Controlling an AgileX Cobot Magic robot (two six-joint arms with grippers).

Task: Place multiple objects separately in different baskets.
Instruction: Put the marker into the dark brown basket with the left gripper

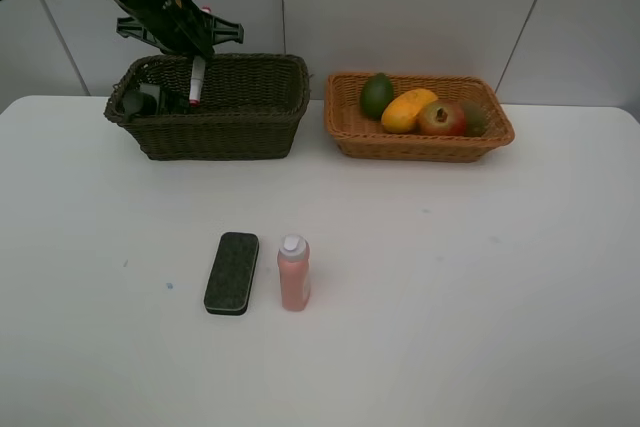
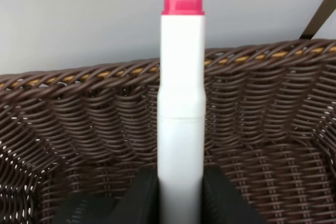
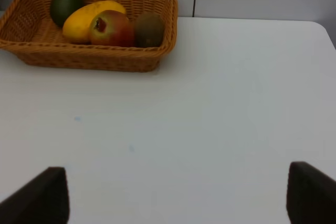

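Beneath the left tool, which grips the white marker pink tip outward, sits the dark basket; released high, it might bounce off the rim onto the bench.

The dark basket hides most of a dark bottle; the kiwi sits half behind the pomegranate; the marker has its lower end cut off by the frame edge
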